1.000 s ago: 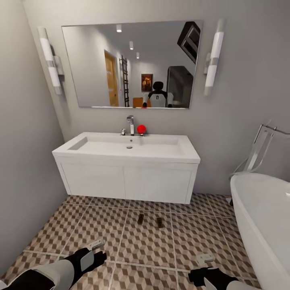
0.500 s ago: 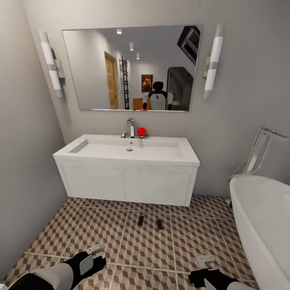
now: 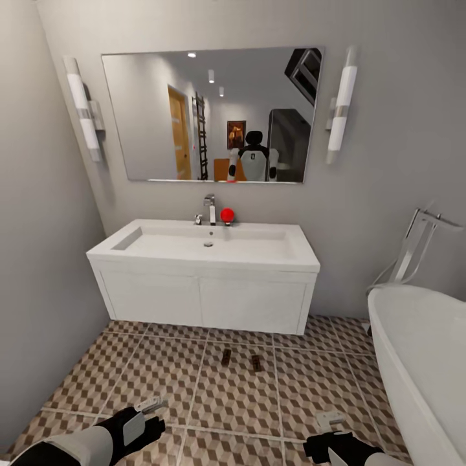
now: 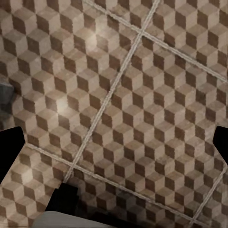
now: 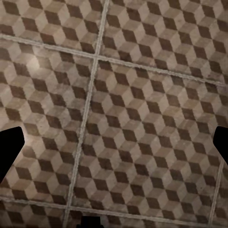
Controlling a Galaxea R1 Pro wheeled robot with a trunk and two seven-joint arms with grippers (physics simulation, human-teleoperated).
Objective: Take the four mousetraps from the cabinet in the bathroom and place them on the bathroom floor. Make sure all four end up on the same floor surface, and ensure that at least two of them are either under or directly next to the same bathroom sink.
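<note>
Two small brown mousetraps [image 3: 226,356] [image 3: 257,363] lie flat on the cube-patterned bathroom floor [image 3: 162,362], just in front of the white wall-hung bathroom sink [image 3: 206,275]. They are side by side, a short gap apart. My left gripper [image 3: 152,406] hangs low over the tiles, well short of the traps, and in the left wrist view it [image 4: 114,147] is open over bare floor. My right gripper [image 3: 330,419] is open too, with nothing between its fingers [image 5: 114,147]. The other two mousetraps and the wooden cabinet are out of view.
A white bathtub [image 3: 421,362] with a chrome fitting [image 3: 414,249] takes up the right side. A grey wall [image 3: 39,259] closes the left. On the sink stand a chrome tap [image 3: 210,208] and a red ball [image 3: 227,215], under a wide mirror [image 3: 213,116].
The whole picture has shifted slightly downward, so the camera has moved. Both grippers sit a little lower in the view. The two mousetraps have stayed where they were.
</note>
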